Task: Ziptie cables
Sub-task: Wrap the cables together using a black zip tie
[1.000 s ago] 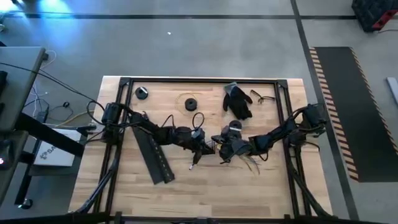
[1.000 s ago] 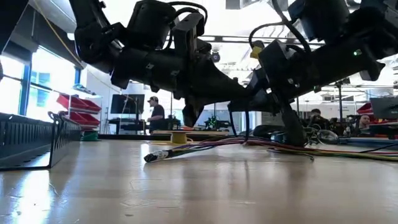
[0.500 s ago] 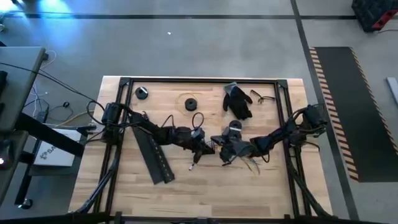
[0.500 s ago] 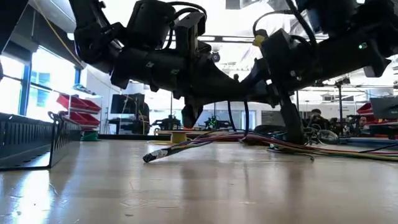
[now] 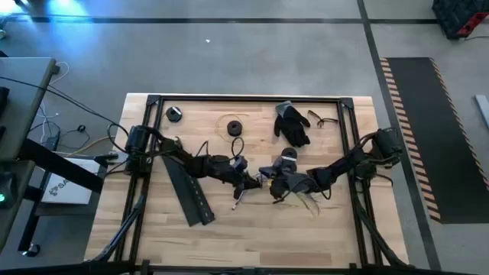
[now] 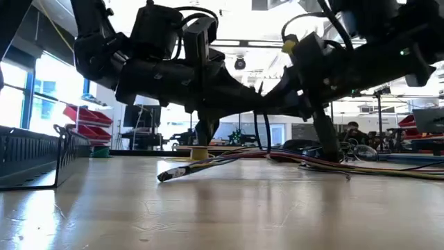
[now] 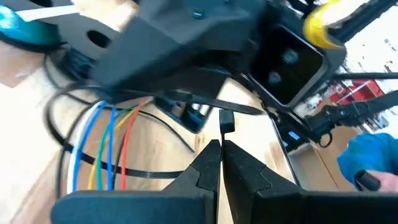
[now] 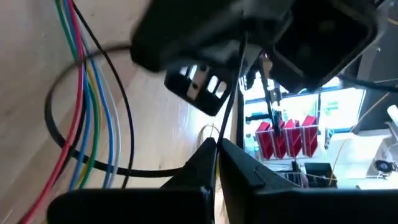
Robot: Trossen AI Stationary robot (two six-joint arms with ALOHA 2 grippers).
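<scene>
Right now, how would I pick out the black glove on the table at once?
Start at the wooden table in the high view and go to its far edge, right of centre. The glove lies there flat, beside a pair of glasses. It is soft with spread fingers, unlike the two small round black spools further left.

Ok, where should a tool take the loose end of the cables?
Just behind the tip of the cables, where the bundle starts to lift off the table. Come from above with the fingers across its width: it lies long, thin and nearly flat.
</scene>
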